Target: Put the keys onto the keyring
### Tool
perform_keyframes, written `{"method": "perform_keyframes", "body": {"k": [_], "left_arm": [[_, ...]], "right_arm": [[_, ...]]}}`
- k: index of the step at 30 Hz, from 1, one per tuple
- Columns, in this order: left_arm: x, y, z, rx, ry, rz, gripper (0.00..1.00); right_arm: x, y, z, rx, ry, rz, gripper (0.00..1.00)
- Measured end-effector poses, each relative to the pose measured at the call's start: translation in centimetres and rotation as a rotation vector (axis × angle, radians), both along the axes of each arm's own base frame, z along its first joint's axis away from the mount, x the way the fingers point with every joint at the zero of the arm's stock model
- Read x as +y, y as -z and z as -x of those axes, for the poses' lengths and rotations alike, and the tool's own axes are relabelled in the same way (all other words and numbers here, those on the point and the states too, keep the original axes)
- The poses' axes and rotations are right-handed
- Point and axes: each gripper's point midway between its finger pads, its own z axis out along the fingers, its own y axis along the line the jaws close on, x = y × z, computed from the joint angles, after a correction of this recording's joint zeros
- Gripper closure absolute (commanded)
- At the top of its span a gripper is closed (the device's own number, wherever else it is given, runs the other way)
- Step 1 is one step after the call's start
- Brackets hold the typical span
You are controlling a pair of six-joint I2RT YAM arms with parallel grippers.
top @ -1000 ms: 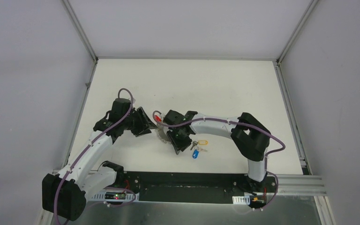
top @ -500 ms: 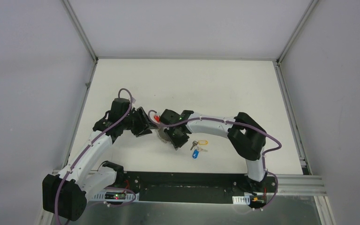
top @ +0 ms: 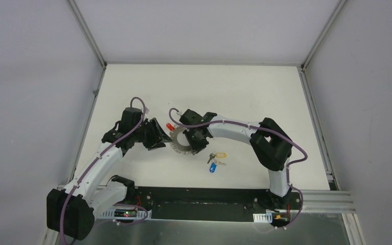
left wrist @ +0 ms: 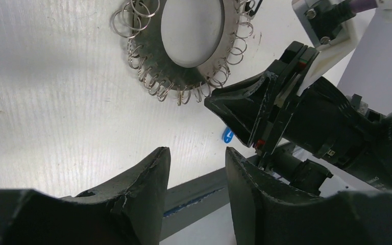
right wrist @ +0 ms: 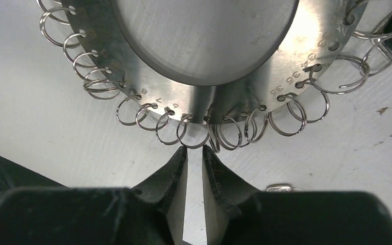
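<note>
Keys (top: 215, 160) lie just beside right claw (right wrist: 194, 150), narrow slit at keyring (right wrist: 99, 30); left claw (left wrist: 196, 153) half-open, empty.

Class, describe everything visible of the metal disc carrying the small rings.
The disc is a flat grey metal plate with a wide round opening, lying flat on the white table. Stamped numbers and small holes run round its rim, the holes bearing wire split rings. The right gripper, nearly closed, sits at its edge.
</note>
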Motion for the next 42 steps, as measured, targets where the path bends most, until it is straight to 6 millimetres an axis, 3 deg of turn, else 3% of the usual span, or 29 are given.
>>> {"method": "perform_keyframes", "body": {"k": [6,13,22,27,33,42], "left_arm": [[-0.1,0.8,0.2,0.033,0.014,-0.003,0.57],[-0.9,1.9,0.6,0.081,0.05,-0.003,0.57],[-1.2,2.4,1.0,0.089,0.066,-0.006,0.57],[-1.1,2.7,1.2,0.095,0.066,-0.008,0.57],[-1.1,2.7,1.2,0.093,0.065,-0.008,0.57],[-1.1,2.7,1.2,0.092,0.064,-0.009,0.57]], "right_arm": [[-0.4,-0.2,-0.8,-0.026,0.027,0.009,0.82],[-0.3,-2.3,-1.6,-0.058,0.057,-0.036,0.77],[0.0,-4.3,-0.8,-0.061,0.055,-0.107,0.72],[0.9,-4.1,1.1,-0.017,0.038,-0.129,0.6],[1.9,-3.5,3.5,0.017,0.023,-0.128,0.55],[1.5,-0.5,3.1,0.031,0.078,-0.052,0.51]]}}
